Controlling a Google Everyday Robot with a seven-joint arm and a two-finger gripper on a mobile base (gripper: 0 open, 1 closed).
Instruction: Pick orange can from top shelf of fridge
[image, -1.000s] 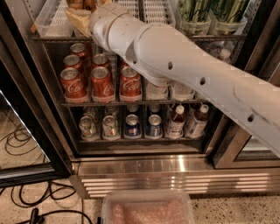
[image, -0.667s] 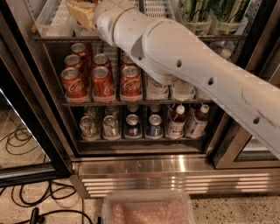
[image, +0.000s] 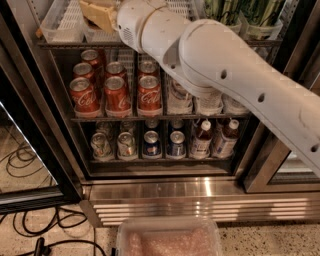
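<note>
My gripper (image: 96, 14) is at the top left of the view, at the end of the white arm (image: 225, 75). It reaches into the top shelf (image: 75, 44) of the fridge (image: 190, 197), among the white slotted lane trays (image: 57, 22). The orange can is hidden or out of view. The arm covers much of the shelf's middle.
Tall green-striped cans (image: 227, 12) stand at the top right. Red cola cans (image: 117, 95) and water bottles (image: 180, 97) fill the middle rack. Mixed cans (image: 150, 142) and bottles (image: 202, 140) fill the lowest. A plastic tray (image: 170, 237) lies below. Cables (image: 30, 160) lie on the floor.
The arm has shifted slightly, and the gripper is still at the top shelf's white trays. The cans and bottles on the racks below have not moved.
</note>
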